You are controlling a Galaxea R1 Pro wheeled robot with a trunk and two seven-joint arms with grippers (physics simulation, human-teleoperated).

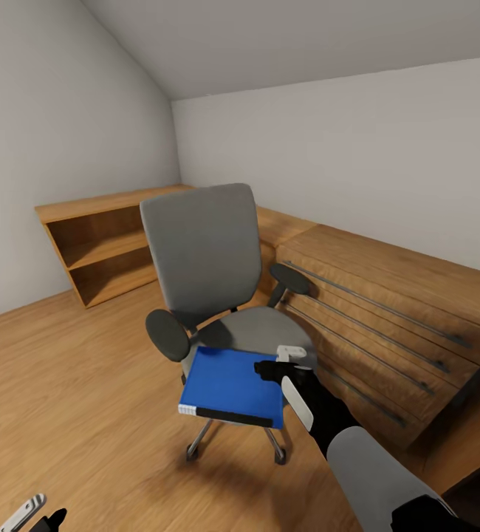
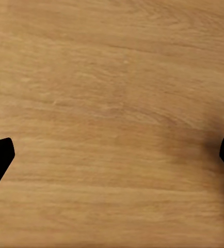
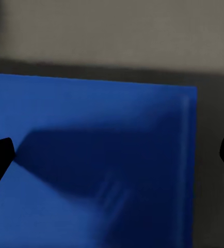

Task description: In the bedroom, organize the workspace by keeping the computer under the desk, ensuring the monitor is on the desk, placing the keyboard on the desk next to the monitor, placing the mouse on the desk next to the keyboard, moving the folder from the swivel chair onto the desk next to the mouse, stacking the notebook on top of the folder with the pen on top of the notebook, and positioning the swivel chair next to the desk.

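Right gripper (image 1: 280, 363): hovers over the folder's 3 o'clock edge in the head view; in its wrist view the two dark fingertips stand wide apart at the frame's sides with blue between them, so the jaws are spread and grip nothing.
Folder (image 1: 231, 384): bright blue, lies flat on the front of the seat, its dark edge and white spine end toward 6 o'clock and overhanging the seat's front a little; its edge and the grey seat beside it show in the wrist view (image 3: 91, 155).
Swivel chair (image 1: 203, 251): grey back at 12 o'clock from the folder, black armrests at 9 and 2 o'clock, chrome base below.
Oak drawers (image 1: 388, 310): just beside the chair, at 3 o'clock.
Oak shelving (image 1: 100, 244): against the wall, at 10 o'clock from the chair.
Left gripper (image 2: 112, 155): fingertips apart, empty, over the bare wood floor (image 2: 112, 77).
Step, as judged: the grasp of the folder is not yet made.
Risk: a flat folder offers little to pinch; pressing down may slide it off the overhanging front edge.
Risk: a push may roll or turn the chair on its castors, shifting the folder away.
Risk: a shallow edge grip may let the folder droop and slip.
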